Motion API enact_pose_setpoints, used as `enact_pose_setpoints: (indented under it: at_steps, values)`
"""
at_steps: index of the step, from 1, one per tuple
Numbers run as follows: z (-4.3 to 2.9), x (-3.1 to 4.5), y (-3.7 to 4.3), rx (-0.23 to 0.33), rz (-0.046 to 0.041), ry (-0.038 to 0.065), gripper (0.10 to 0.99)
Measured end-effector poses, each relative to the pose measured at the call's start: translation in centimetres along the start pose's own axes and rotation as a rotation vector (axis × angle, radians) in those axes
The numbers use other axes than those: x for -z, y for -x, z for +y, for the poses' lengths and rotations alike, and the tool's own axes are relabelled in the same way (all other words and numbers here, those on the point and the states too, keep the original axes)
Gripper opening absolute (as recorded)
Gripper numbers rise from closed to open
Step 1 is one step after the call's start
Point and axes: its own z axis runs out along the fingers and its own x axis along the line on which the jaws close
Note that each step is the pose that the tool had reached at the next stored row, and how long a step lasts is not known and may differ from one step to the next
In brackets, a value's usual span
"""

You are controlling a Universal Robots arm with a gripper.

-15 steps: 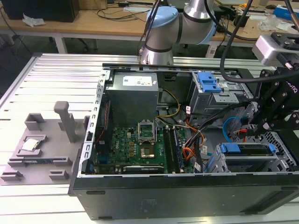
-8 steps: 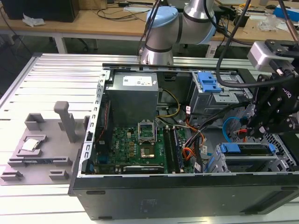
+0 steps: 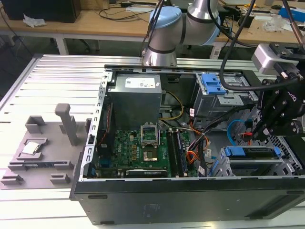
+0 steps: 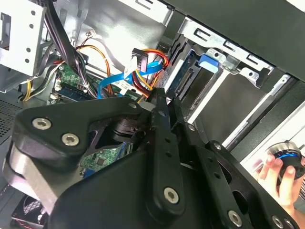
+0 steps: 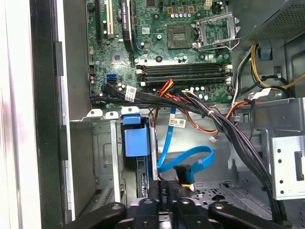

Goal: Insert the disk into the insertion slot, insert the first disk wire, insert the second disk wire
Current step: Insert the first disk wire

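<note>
Open computer case (image 3: 190, 202) lying flat on a slatted metal table (image 3: 57, 81). Clock positions are read across the case in the exterior view.

- Circuit board (image 3: 138, 150) at 7 o'clock. Tall metal cage (image 3: 221, 101) with a blue latch (image 3: 211, 83) at 1 o'clock.
- Disk (image 3: 252, 152) at 4 o'clock, standing upright inside the slot (image 3: 250, 168), its blue frame showing along the edges.
- Claw (image 3: 261, 132) hangs at 3 o'clock, just above the inner end of the disk. The arm reaches in from 12 o'clock.
- In the first wrist view the jaws are drawn narrow, almost together. A looped blue cable (image 5: 188, 155) ends in a black plug (image 5: 183, 174) right at the tips. I cannot tell whether it is pinched or only touching.
- In the second wrist view a wire bundle (image 4: 152, 59) of red, yellow and orange strands ends in its own dark connector (image 4: 138, 56), near the claw tip and apart from the disk.
- Also in the second wrist view, a person's hand (image 4: 279, 180) rests on a round knob (image 4: 287, 157).
- Outside the case at 9 o'clock is a grey tray (image 3: 52, 162) with a small square chip (image 3: 31, 148) on it.
</note>
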Motion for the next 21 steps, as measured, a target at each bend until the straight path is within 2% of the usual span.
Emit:
enact_pose_setpoints:
  at_steps: [7, 11, 17, 21]
  values:
    - [-0.01, 0.0, -0.08, 0.0, 0.0004, 0.0, 0.176]
    - [-0.09, -0.05, -0.87, 0.0, 0.0004, 0.0, 0.176]
    - [-1.1, -0.69, -0.98, 0.0, 0.0005, 0.002, 0.176]
    - [-1.31, -1.01, -1.0, 0.0, 0.0008, 0.002, 0.176]
